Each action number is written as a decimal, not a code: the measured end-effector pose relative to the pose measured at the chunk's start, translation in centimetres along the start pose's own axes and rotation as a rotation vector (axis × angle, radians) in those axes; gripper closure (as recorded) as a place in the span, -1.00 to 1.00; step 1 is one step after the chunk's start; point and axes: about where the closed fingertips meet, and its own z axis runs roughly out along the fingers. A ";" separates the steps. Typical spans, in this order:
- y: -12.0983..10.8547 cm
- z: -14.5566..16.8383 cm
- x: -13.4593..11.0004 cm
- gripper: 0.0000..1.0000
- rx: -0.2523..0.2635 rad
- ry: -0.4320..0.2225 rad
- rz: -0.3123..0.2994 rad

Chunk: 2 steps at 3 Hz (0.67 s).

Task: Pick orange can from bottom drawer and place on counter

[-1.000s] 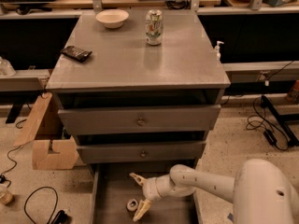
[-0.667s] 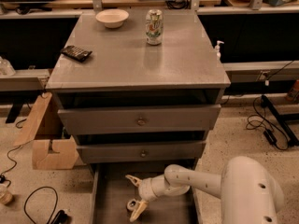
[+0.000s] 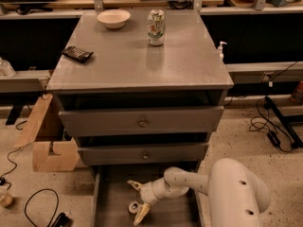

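Note:
The bottom drawer (image 3: 111,202) is pulled out at the foot of the grey cabinet. My gripper (image 3: 136,201) is low inside it, over its floor, with its two pale fingers (image 3: 140,215) spread open. A small pale round shape (image 3: 133,206) sits between the fingers; I cannot tell whether it is the orange can's top. No orange can body shows. The counter (image 3: 137,60) is the cabinet's flat grey top, well above the gripper.
On the counter stand a white-and-green can (image 3: 155,27), a white bowl (image 3: 113,18) and a dark remote (image 3: 77,54). Two closed drawers with round knobs (image 3: 142,123) overhang the open drawer. A cardboard box (image 3: 47,141) and cables (image 3: 270,126) lie on the floor.
My arm and gripper have shifted slightly left inside the bottom drawer. The fingers stay spread. Nothing on the counter has moved.

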 end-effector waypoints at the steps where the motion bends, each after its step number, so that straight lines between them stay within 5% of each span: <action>1: -0.1 0.0 1.7 -1.00 -0.016 0.009 0.002; 2: 1.3 1.5 3.0 -0.48 -0.056 -0.014 0.007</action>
